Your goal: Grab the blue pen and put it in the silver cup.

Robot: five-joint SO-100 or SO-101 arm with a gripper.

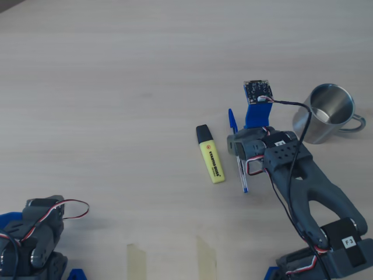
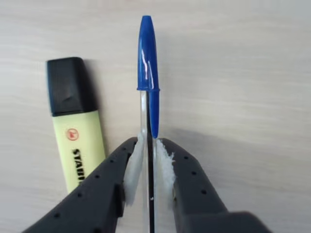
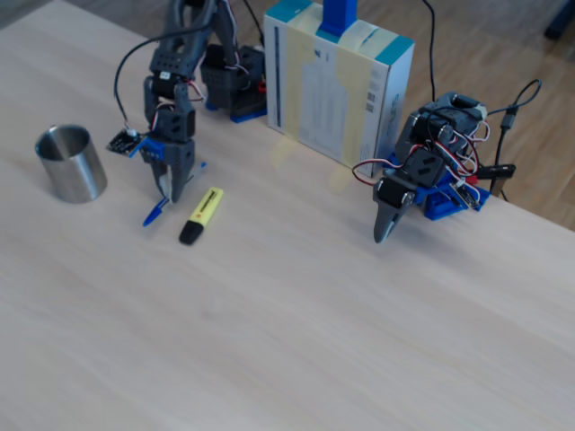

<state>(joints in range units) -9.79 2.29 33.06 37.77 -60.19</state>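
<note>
Blue pen (image 2: 148, 87) is held just above the worktop (image 1: 116, 76), toward its right edge overhead, with the gripper (image 2: 148, 162) nearly shut around its barrel. Yellow highlighter (image 1: 210, 154) lies just beside; the silver cup (image 1: 326, 112) stands apart, bare worktop around it.

Bench (image 1: 105, 70): pale wood grain, light beige.
Blue pen (image 2: 147, 63): blue cap, clear barrel with a dark ink tube showing in the wrist view.
Highlighter (image 2: 77, 131): pastel yellow body, black cap, black lettering and a small red logo.
Silver cup (image 1: 326, 114): shiny brushed steel, grey.
Claw (image 2: 148, 160): dark grey fingers with whitish translucent pads (image 2: 133, 165).
Box (image 3: 337, 81), upper centre of the fixed view: cream with teal edges.
</note>
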